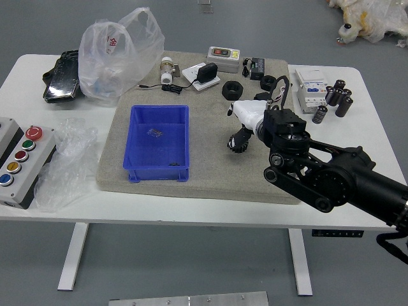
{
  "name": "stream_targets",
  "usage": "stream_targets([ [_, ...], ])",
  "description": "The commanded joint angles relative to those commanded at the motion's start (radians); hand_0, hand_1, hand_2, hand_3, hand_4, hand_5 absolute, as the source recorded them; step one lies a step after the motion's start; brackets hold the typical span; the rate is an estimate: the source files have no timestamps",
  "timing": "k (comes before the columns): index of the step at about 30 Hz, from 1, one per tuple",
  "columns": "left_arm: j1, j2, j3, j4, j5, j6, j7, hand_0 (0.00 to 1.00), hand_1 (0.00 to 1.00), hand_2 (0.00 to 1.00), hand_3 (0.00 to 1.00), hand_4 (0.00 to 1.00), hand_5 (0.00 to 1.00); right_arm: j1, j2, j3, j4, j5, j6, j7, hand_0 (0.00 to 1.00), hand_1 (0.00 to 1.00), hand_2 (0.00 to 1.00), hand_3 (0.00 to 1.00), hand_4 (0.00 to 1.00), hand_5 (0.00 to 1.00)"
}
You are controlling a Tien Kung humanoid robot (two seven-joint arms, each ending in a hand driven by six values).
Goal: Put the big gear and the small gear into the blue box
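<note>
The big gear [155, 132] and small gear [174, 164] seemed to lie in the blue box [146, 173]
Beside it, over the mat [210, 166], the right hand [250, 117] hung partly open, apparently empty

High head cam, robot's side, facing fwd/down over tabletop [344, 191].

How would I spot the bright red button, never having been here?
At the left end of the white table sits a pale control box with a row of round buttons. The bright red button is at the row's far end, beside the green button. It is the biggest, unlike the darker red button beyond the green one.
</note>
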Motion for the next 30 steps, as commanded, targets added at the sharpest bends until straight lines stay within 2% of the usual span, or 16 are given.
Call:
stream_targets([
  [8, -0.004, -0.002, 0.035, -0.001, -0.032, -0.002, -0.027, 0.684, 0.415, 0.523, 0.737, 0.677, 0.296, 0.015, 0.006, -0.049, -0.053, 0.031, -0.008, 0.0, 0.109, 0.152, 0.193, 0.792, 0.927, 0.235],
  [13, -0.002, -0.002, 0.026, -0.001, -0.02, -0.003, -0.02, 0.684, 0.415, 0.523, 0.737, 0.677, 0.296, 0.019, 0.021, -0.09, -0.116, 0.071, -0.05, 0.0, 0.109, 0.152, 0.193, 0.792, 0.927, 0.235],
  [14, -0.002, -0.001, 0.019, -0.001, -0.013, -0.003, -0.016, 0.684, 0.414, 0.523, 0.737, 0.676, 0.295, 0.019, 0.027, -0.099, -0.133, 0.08, -0.07, 0.003, 0.106, 0.148, 0.188, 0.729, 0.897, 0.222],
  [19, 0.0, -0.001, -0.007, -0.001, 0.013, -0.004, -0.002, 0.684, 0.414, 0.523, 0.737, 0.676, 0.295, 0.02, 0.047, -0.121, -0.182, 0.113, -0.13, 0.028, 0.106, 0.148, 0.188, 0.729, 0.897, 0.222],
  [20, 0.001, -0.001, -0.011, -0.001, 0.016, -0.004, 0.0, 0.684, 0.413, 0.523, 0.738, 0.675, 0.293, 0.02, 0.049, -0.125, -0.187, 0.121, -0.138, 0.033, 0.104, 0.147, 0.187, 0.674, 0.694, 0.114],
  [26, 0.001, 0.001, -0.025, 0.0, 0.031, -0.005, 0.007, 0.684, 0.413, 0.523, 0.738, 0.675, 0.293, 0.019, 0.059, -0.153, -0.212, 0.15, -0.182, 0.057, 0.104, 0.147, 0.187, 0.674, 0.694, 0.114],
  [27, 0.001, 0.001, -0.027, 0.0, 0.032, -0.006, 0.008, 0.684, 0.413, 0.523, 0.738, 0.674, 0.292, 0.019, 0.06, -0.156, -0.214, 0.153, -0.185, 0.059, 0.116, 0.144, 0.177, 0.602, 0.426, 0.045],
  [30, 0.002, 0.0, -0.029, 0.0, 0.034, -0.006, 0.01, 0.684, 0.413, 0.523, 0.738, 0.674, 0.292, 0.018, 0.062, -0.168, -0.219, 0.157, -0.194, 0.062, 0.116, 0.144, 0.177, 0.602, 0.426, 0.045],
])
